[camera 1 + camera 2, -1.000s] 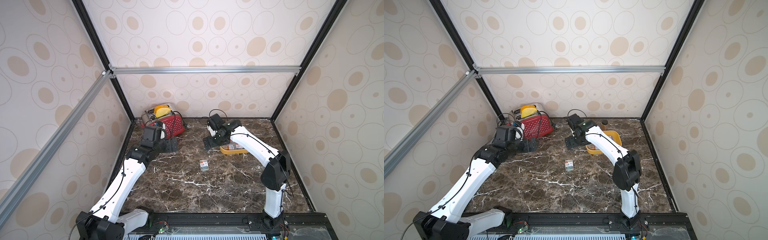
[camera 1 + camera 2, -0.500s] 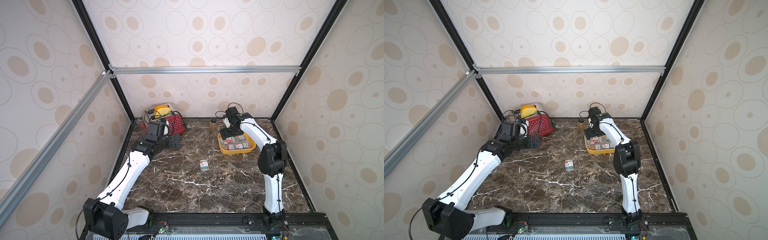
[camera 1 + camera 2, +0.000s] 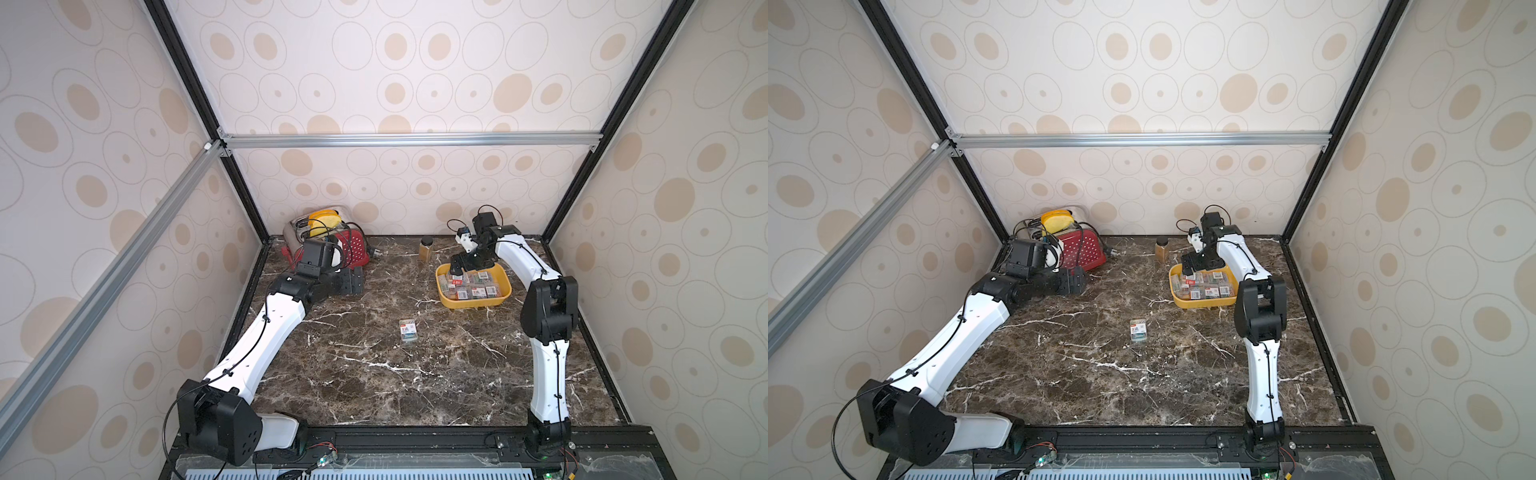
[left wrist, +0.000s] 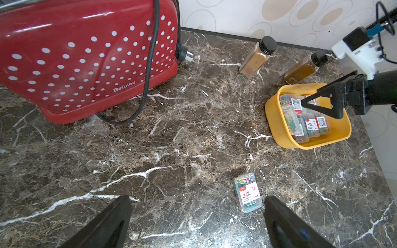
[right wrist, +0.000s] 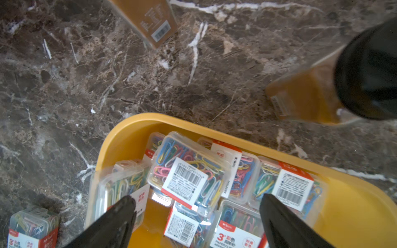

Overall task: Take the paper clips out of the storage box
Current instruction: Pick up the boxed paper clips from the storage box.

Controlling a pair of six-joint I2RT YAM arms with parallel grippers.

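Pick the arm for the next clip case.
Right. The right hand hangs open directly over the clear plastic cases of coloured paper clips in the shallow yellow plastic tray; the left hand, also open, sits by the red dotted toaster.

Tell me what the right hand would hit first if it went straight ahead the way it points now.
Probably the paper clip case lying topmost in the storage box, barcode label up. The open right hand points down into the box with this case centred ahead of it. How much gap remains is unclear.

White-shelled arms (image 3: 274, 332), black joints and bases, thin black cables clipped alongside, black triangular tool fingers (image 4: 338, 98).
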